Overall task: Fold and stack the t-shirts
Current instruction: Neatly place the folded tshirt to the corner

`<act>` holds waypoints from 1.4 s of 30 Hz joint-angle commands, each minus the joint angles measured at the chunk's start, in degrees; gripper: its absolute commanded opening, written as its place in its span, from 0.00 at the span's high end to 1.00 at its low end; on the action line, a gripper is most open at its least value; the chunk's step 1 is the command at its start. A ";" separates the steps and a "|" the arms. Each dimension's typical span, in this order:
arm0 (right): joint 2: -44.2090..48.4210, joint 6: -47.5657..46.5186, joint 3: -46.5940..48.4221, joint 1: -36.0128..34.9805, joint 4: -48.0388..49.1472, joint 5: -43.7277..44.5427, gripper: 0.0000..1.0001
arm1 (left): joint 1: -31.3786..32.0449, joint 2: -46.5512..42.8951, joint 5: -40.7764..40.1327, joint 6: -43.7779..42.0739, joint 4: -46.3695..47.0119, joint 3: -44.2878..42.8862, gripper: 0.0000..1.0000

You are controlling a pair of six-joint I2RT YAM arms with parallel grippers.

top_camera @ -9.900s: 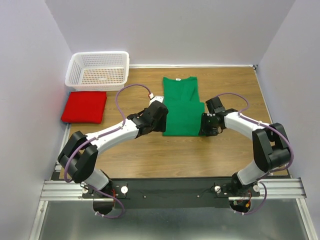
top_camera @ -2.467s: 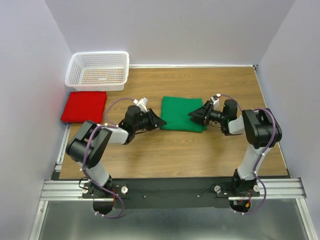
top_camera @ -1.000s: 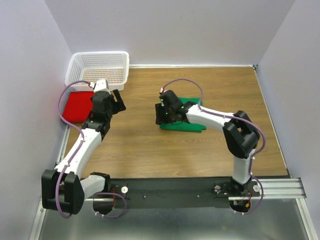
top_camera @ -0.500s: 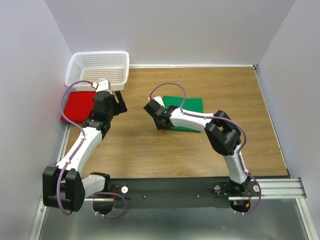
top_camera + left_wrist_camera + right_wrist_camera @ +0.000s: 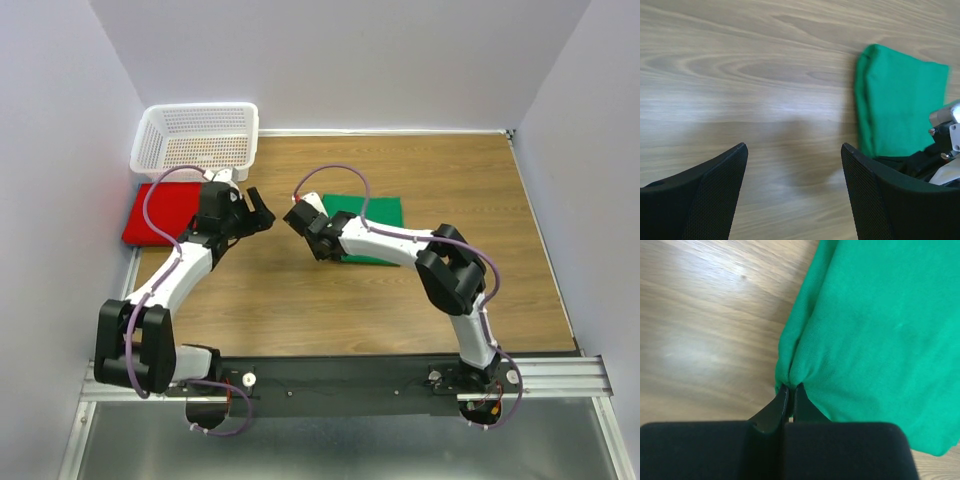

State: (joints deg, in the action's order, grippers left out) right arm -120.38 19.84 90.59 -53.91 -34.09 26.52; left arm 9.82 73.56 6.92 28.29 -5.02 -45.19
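The folded green t-shirt (image 5: 375, 218) lies mid-table; it also shows in the left wrist view (image 5: 900, 102) and fills the right wrist view (image 5: 875, 325). My right gripper (image 5: 318, 250) (image 5: 790, 386) is shut on that shirt's near left corner, and the cloth bunches at the fingertips. The folded red t-shirt (image 5: 165, 212) lies at the left edge, below the basket. Above bare wood between the two shirts, my left gripper (image 5: 258, 212) (image 5: 794, 150) stands open with nothing between its fingers; it points toward the green shirt.
A white perforated basket (image 5: 197, 142) stands at the back left corner, touching the red shirt's far edge. Grey walls close in the table on three sides. The right arm reaches across the table's middle from the right base.
My right gripper has closed on the green shirt's corner. The left arm has swung from beside the green shirt toward the red one, its gripper still open.
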 commanded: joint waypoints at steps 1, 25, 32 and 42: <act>4.80 -0.15 1.08 -0.14 -0.54 -4.72 0.99 | 0.37 3.33 13.63 9.31 4.75 1.42 0.17; 10.16 2.84 -5.42 2.76 4.99 -12.29 0.99 | 11.97 30.94 18.84 32.52 26.72 -3.32 0.10; 10.87 3.54 -5.95 2.76 5.61 -13.34 0.99 | 13.29 34.28 17.95 33.15 28.13 -3.94 0.22; 10.95 3.81 -5.95 2.76 5.70 -17.29 0.97 | 13.47 33.84 15.32 27.61 26.11 -7.37 0.70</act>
State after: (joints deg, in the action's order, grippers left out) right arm -111.68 22.65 85.10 -51.16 -29.56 12.73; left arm 23.00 107.09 24.86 59.29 22.35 -50.48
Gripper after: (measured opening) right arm 0.015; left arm 0.403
